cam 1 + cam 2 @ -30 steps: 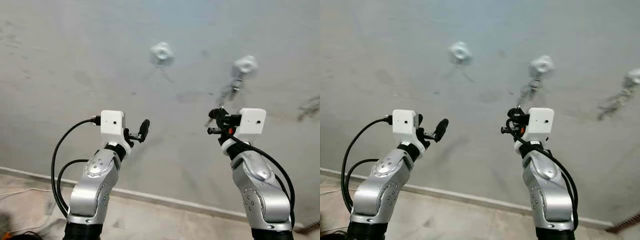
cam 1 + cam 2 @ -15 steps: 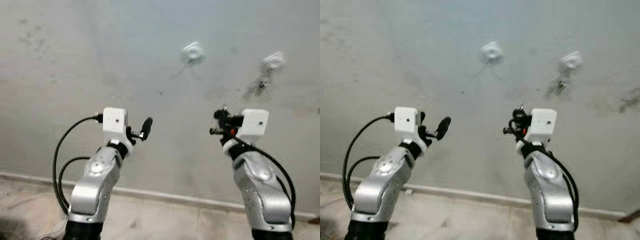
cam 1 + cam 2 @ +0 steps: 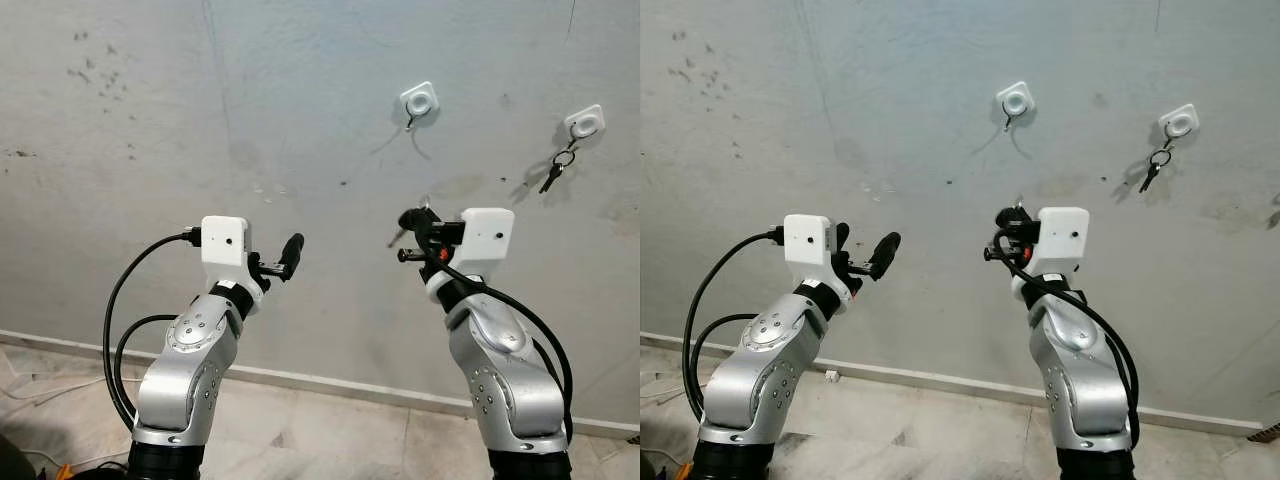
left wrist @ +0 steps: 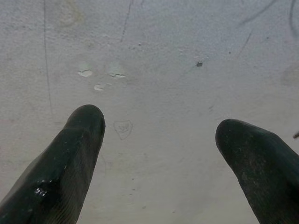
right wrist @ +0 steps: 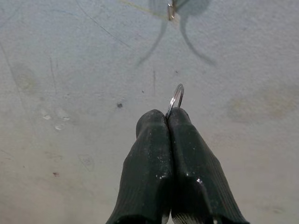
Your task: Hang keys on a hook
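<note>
Head views: your right gripper (image 3: 412,232) sits below the free hook (image 3: 419,102) on the wall (image 3: 150,120) — well short of it; another hook (image 3: 583,123) already carries keys (image 3: 556,172).

Right wrist view: fingers pressed together, pinching the key ring (image 5: 176,98) — keep the loop facing the hook as you rise.

Left wrist view: left gripper (image 4: 161,140) spread, idle.
</note>
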{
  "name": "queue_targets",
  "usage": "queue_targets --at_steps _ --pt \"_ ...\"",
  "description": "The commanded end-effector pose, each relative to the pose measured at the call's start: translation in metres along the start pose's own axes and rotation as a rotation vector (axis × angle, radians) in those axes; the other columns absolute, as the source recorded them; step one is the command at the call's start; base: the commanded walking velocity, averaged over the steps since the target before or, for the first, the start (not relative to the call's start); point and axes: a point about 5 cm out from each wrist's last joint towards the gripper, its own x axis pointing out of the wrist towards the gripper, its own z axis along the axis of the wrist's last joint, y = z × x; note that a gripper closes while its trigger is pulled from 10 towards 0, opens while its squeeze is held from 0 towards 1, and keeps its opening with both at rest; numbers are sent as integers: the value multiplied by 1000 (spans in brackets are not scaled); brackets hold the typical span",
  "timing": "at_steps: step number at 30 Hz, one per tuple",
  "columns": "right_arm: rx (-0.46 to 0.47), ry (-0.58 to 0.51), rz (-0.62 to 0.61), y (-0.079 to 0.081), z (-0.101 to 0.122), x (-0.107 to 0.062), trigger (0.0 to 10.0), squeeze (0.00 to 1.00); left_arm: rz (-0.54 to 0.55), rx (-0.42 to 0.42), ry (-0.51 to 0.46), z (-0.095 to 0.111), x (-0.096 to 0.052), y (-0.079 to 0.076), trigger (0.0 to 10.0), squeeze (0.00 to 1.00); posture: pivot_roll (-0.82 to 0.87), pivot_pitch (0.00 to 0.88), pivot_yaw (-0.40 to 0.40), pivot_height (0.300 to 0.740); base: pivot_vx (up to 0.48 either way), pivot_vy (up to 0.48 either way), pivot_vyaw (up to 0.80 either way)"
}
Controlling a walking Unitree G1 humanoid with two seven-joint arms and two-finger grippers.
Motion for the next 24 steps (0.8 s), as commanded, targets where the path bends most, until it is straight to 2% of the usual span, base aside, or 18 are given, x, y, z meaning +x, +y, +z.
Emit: queue_targets --at_steps 1,10,16,20,21,22,24 --pt "-6 -17 19 4 4 3 10000 0 0 16 -16 5 0 2 10000 0 171 0 -29 740 0 0 0" --pt "-6 -57 56 12 11 10 10000 0 1 21 -12 4 -1 1 10000 0 174 0 -30 740 0 0 0" --pt "25 -115 115 22 23 12 10000 0 -36 87 -54 11 -3 -4 10000 0 180 0 -33 740 0 0 0" --pt "-6 -132 117 16 27 0 10000 0 -49 157 -62 11 -12 -2 10000 0 183 0 -37 740 0 0 0" --pt "-10 -130 112 12 27 -5 10000 0 -47 167 -58 9 -16 0 10000 0 183 0 -37 740 0 0 0" --pt "-23 -121 102 5 26 -18 10000 0 -37 168 -40 4 -22 5 10000 0 178 0 -36 740 0 0 0" --pt "-34 -110 99 1 25 -28 10000 0 -29 177 -23 0 -27 10 10000 0 169 0 -36 740 0 0 0"
